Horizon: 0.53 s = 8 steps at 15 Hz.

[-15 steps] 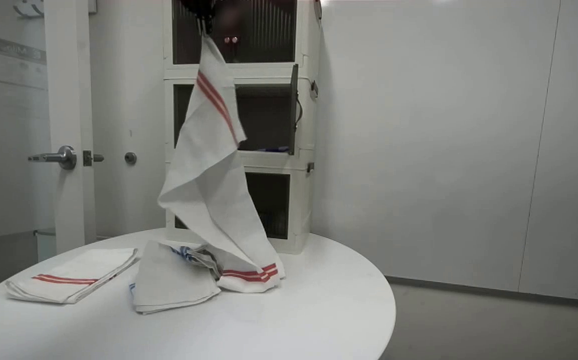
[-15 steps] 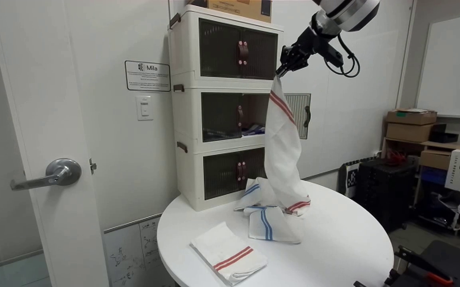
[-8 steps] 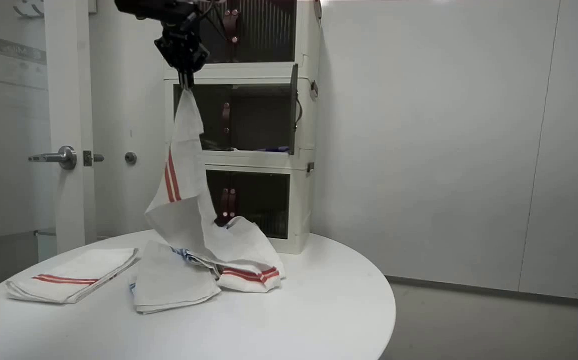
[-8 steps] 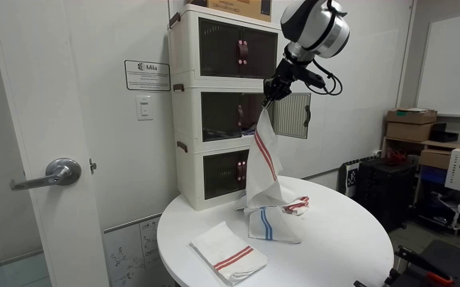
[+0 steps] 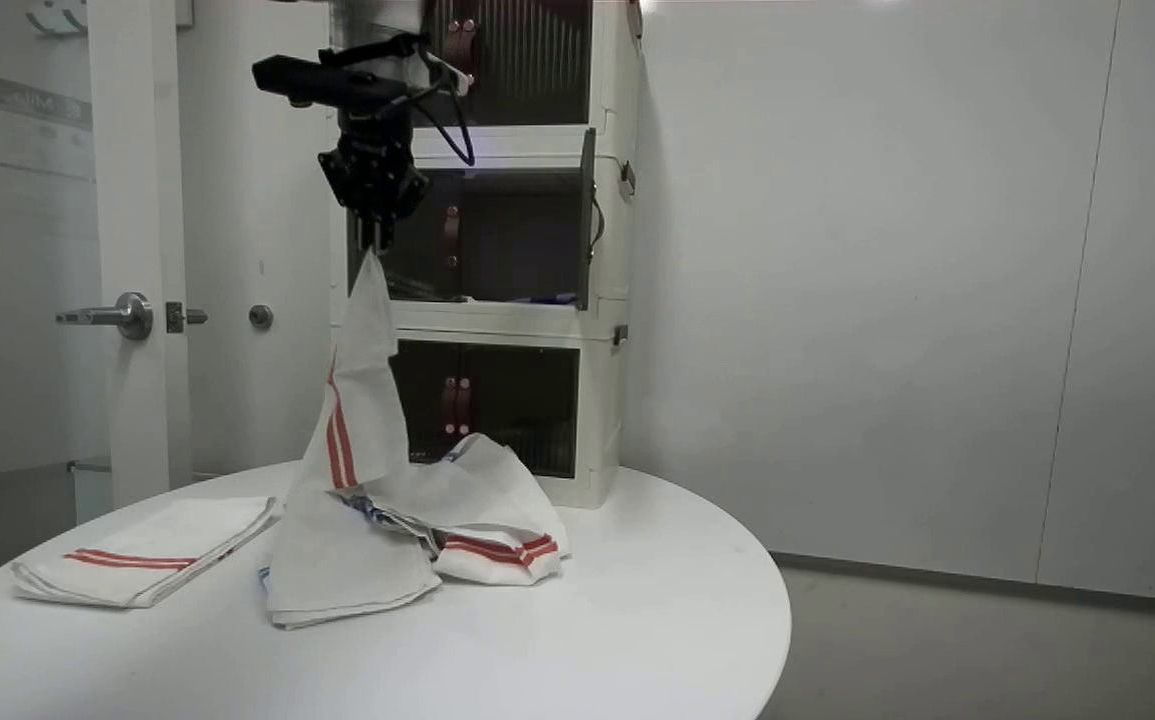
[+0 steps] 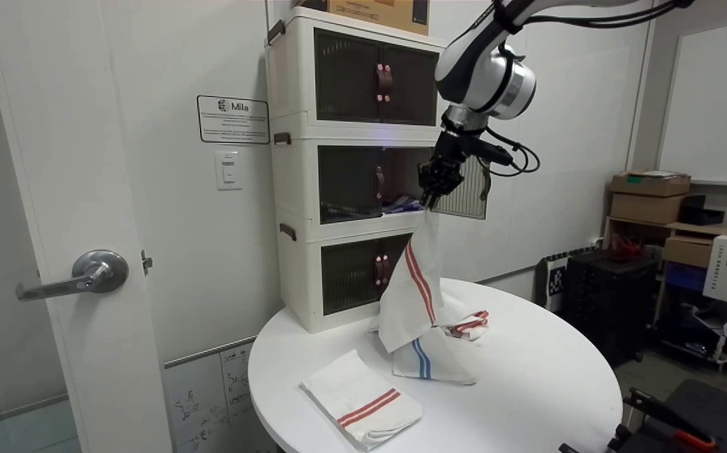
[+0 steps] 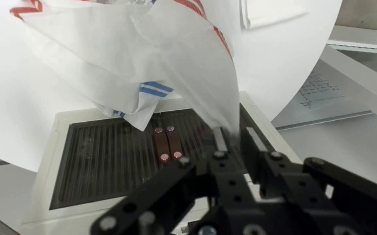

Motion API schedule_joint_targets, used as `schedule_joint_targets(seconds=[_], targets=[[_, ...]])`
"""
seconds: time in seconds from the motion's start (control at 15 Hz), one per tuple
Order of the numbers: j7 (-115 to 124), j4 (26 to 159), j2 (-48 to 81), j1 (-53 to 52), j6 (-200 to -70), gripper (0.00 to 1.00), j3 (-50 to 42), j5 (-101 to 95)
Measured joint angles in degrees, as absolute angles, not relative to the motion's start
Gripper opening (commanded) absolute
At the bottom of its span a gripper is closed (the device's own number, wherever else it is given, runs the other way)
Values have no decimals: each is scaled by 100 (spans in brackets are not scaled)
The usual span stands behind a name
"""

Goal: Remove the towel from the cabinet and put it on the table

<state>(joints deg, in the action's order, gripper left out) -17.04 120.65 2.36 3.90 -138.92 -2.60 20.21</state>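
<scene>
A white towel with red stripes hangs in a peak below my gripper, in both exterior views (image 5: 369, 340) (image 6: 404, 308). Its lower part rests on other towels on the round white table (image 5: 637, 630). My gripper (image 5: 374, 243) is in front of the cabinet (image 5: 497, 320), at the height of its middle compartment. In the wrist view the two fingers (image 7: 236, 133) stand apart, with the towel's blurred tip (image 7: 229, 117) between them, nearer one finger and not pinched by both. A blue-striped towel (image 6: 454, 365) lies partly under the hanging towel.
A folded red-striped towel (image 5: 162, 535) lies at one side of the table. The cabinet's middle door (image 5: 588, 220) stands open, with blue cloth (image 6: 404, 205) inside that compartment. A door with a metal handle (image 6: 95, 274) stands beside the table.
My gripper has come down with the towel, which has sunk and folded onto the table pile. The fingers, shut on the towel's tip before, are now apart.
</scene>
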Motion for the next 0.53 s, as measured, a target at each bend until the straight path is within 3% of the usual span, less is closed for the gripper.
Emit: schedule_joint_targets(seconds=[0.4,0.53], targets=[[-1648,11756,406,444,-13484,96,-275,1928],[-1648,11684,356,448,-13428,100,-275,1823]])
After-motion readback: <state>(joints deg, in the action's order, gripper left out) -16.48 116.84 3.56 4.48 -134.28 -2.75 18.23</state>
